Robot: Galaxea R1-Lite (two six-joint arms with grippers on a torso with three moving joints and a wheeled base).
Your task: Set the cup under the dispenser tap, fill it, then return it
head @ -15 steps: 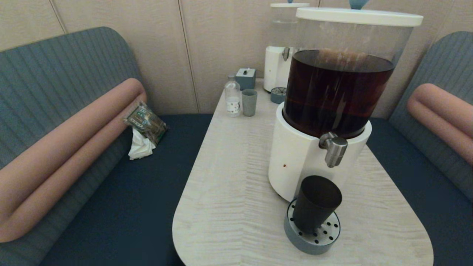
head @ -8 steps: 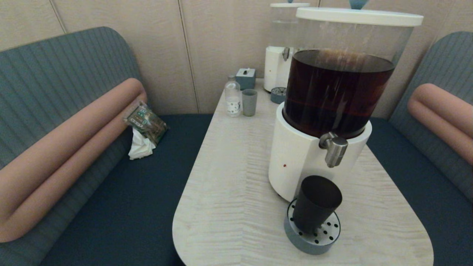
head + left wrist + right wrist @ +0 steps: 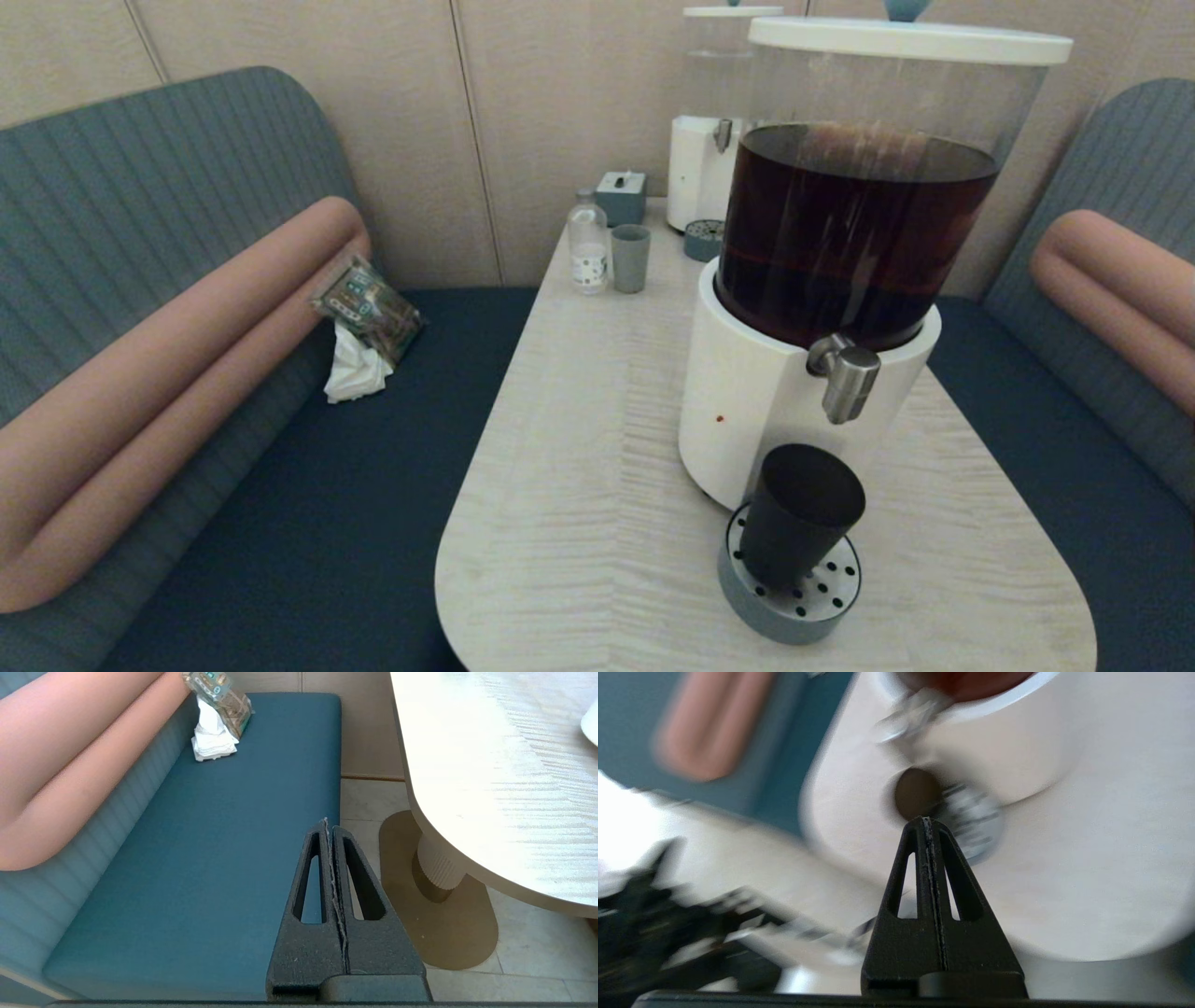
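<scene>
Head view: cup (image 3: 798,513) upright, mouth up, under dispenser tap (image 3: 845,375); both end effectors pressed together.

Matte black cup (image 3: 800,513), brushed-steel tap (image 3: 845,378)

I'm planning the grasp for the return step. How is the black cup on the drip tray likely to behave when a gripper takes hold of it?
The cup is a tall, narrow-footed taper, so a sideways nudge may tip it on the drip tray. No handle and a matte wall suggest a fair side grip. Its fill cannot be seen, so its weight is uncertain.
</scene>
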